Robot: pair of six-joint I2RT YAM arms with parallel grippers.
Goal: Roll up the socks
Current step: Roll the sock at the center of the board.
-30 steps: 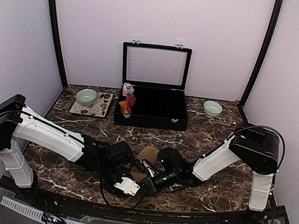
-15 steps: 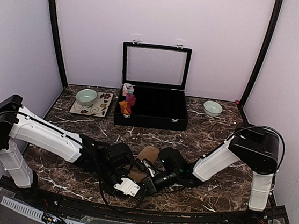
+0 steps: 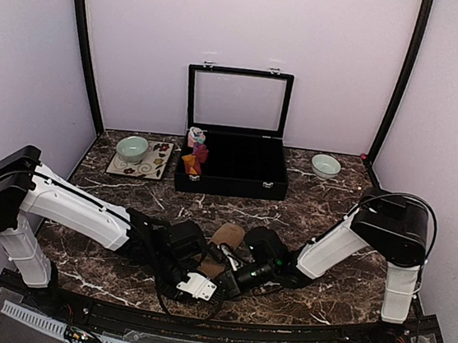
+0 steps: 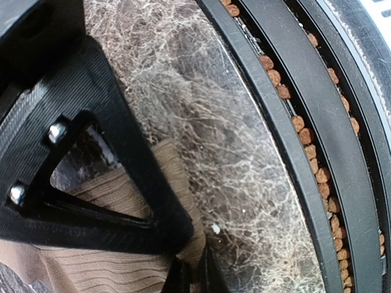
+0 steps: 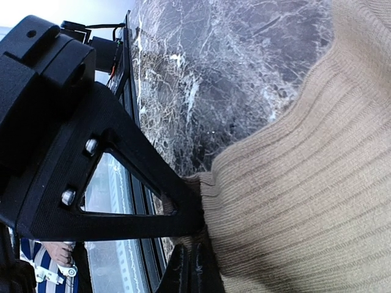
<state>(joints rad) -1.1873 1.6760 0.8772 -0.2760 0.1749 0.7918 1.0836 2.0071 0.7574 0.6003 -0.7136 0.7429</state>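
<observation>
In the left wrist view the closed tips of the left hand (image 4: 194, 276) were cut off by the bottom edge, so cloth between them could not be confirmed. One black finger (image 4: 137, 159) partly covered the tan sock (image 4: 104, 262), which ran out of the frame below. In the right wrist view the sock left the picture at the right and bottom edges, and the tips of the right hand (image 5: 190, 268) were cut too. From above, both hands hid most of the sock, and the coloured bundles (image 3: 194, 151) in the black box (image 3: 227, 186) were too small to tell apart.
</observation>
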